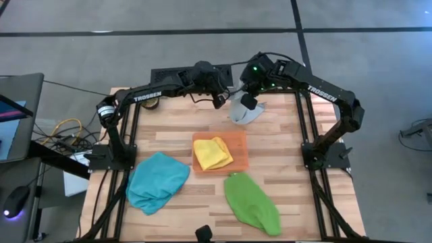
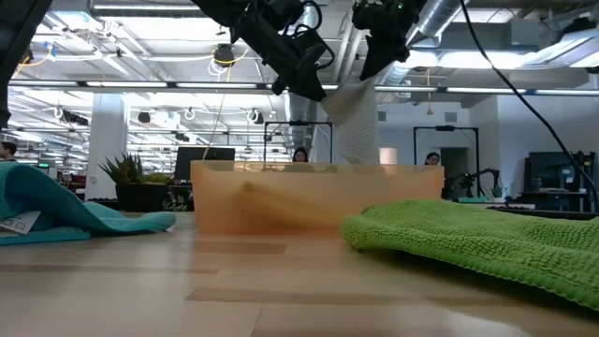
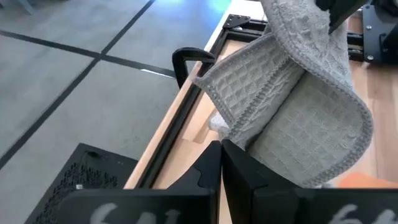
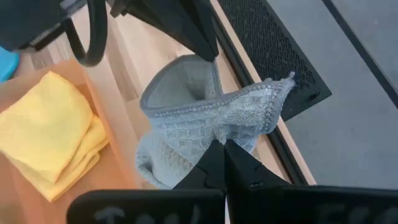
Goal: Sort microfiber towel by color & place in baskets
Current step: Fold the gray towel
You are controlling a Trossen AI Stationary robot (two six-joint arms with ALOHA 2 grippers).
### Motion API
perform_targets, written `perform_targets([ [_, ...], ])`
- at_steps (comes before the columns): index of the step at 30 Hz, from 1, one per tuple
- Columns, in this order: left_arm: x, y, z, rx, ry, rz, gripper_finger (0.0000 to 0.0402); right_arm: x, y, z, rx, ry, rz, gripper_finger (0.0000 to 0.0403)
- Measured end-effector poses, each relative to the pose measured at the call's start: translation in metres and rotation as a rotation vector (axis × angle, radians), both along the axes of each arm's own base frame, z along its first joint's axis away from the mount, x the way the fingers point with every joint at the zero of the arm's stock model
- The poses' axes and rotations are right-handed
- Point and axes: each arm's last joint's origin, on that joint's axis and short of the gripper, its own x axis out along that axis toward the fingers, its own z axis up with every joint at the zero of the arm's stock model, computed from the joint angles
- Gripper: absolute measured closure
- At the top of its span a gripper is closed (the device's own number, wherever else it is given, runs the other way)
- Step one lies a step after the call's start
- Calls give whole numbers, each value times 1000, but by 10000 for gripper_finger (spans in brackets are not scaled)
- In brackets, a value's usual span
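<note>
A black perforated box (image 1: pixel 177 73) sits just past the table's (image 1: pixel 175 138) far edge. Yellow cables (image 1: pixel 64 128) lie beside its left edge, near a mouse (image 1: pixel 15 200).

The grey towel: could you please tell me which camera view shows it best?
The right wrist view: the grey towel fills the middle of it, hanging folded. The left wrist view crops it, the high view shows it small beyond the orange tray, and the low view shows only a hanging strip.
</note>
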Motion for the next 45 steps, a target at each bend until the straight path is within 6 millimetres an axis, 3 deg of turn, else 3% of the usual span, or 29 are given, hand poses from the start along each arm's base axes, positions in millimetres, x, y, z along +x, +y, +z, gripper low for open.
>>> perform_targets([
  [9, -3, -9, -9, -73, 89, -73, 401, -5, 2, -3, 29, 55, -1, 373],
  [17, 2, -22, -9, -2, 110, -339, 401, -7, 4, -5, -19, 114, 108, 388],
  [29, 9, -18, 0, 105, 36, -274, 398, -7, 7, -5, -3, 114, 275, 399],
  [45, 9, -12, 6, 196, -6, -342, 282, -5, 10, -5, 12, 103, 303, 397],
])
